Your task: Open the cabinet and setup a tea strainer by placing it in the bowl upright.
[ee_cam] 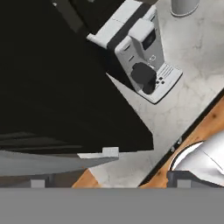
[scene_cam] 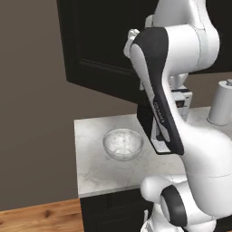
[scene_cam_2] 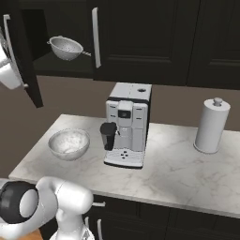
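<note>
My white arm [scene_cam: 181, 136] rises nearest, fingers spread and empty beside the swung-open cabinet [scene_cam_2: 140, 42] door, so next I must reach the tea strainer [scene_cam_2: 65, 48] on its shelf, above the bowl [scene_cam_2: 69, 143] at the counter's left.

black-brown cabinet [scene_cam_2: 154, 42], whitish mottled bowl [scene_cam_2: 69, 143], seemingly silver strainer [scene_cam_2: 66, 48]

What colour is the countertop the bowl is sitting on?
White marble with faint grey veining, seen best in the right base view: the countertop under the bowl.
</note>
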Robot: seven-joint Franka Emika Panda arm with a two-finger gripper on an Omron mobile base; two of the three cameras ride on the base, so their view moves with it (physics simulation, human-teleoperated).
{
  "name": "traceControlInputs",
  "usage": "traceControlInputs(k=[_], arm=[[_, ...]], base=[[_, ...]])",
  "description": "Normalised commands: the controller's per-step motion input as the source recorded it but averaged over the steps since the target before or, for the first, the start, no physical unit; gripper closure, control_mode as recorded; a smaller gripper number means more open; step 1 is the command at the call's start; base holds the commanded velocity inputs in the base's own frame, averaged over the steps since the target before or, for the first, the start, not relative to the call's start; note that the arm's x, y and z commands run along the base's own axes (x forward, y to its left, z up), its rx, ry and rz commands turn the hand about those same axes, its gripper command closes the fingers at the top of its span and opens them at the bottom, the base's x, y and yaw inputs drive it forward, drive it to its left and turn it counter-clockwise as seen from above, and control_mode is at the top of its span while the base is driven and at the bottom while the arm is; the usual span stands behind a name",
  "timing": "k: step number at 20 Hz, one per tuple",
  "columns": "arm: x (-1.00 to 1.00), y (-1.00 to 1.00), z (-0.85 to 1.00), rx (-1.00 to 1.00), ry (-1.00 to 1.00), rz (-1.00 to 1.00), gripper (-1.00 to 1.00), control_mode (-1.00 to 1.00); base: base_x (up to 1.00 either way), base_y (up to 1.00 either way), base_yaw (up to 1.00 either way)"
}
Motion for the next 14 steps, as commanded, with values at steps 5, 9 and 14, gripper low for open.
traceControlInputs(k=[5, 9, 14], arm=[[-0.46, -0.12, 0.00, 0.45, 0.00, 0.10, -1.00, -1.00], [-0.59, 0.00, 0.00, 0.38, 0.00, 0.14, -1.00, -1.00], [-0.52, -0.05, 0.05, 0.31, -0.04, 0.12, -1.00, -1.00]], base=[[0.00, 0.00, 0.00], [0.00, 0.00, 0.00], [0.00, 0.00, 0.00]])
